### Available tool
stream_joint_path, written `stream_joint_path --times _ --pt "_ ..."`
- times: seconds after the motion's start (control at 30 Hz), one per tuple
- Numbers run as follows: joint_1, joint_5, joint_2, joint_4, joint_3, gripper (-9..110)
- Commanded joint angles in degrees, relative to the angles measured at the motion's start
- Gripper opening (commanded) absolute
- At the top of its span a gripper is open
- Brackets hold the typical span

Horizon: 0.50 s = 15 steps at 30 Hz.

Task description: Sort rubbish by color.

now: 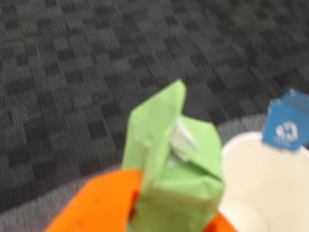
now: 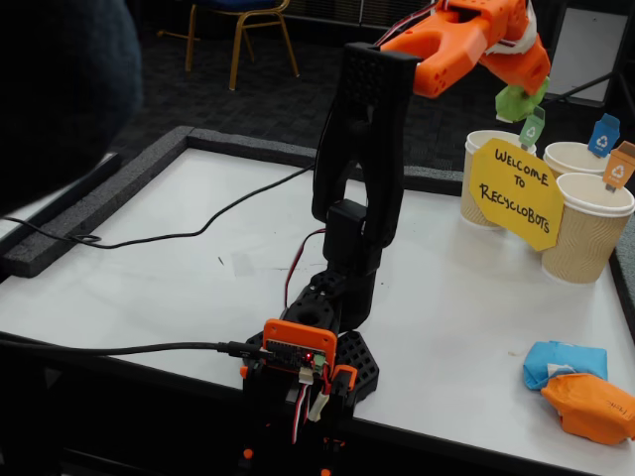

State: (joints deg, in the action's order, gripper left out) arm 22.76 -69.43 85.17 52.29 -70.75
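You have three wads. The gripper (image 2: 526,97) is raised high over the cups and pinches the green wad (image 2: 519,100), seen up close in the wrist view (image 1: 178,169) beside a white cup rim (image 1: 251,145) with a blue flag (image 1: 286,126). The blue wad (image 2: 564,360) and orange wad (image 2: 591,406) lie touching on the table (image 2: 198,288). Three cups (image 2: 585,233) stand behind the yellow sign (image 2: 515,190).

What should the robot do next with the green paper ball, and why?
Probably shift slightly until it is over the green-flag cup, then open. The gripper holds the green wad high above the cups, and the wrist view shows the blue-flag cup beside it instead.
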Motion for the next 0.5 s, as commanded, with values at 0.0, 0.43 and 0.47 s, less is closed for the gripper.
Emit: stream_joint_path --times 0.0,0.43,0.47 --pt "-1.6 -1.1 2.5 -4.2 5.7 0" --pt "-1.9 -1.1 2.5 -4.0 3.8 1" --pt "-1.8 -1.1 2.5 -4.0 3.7 4"
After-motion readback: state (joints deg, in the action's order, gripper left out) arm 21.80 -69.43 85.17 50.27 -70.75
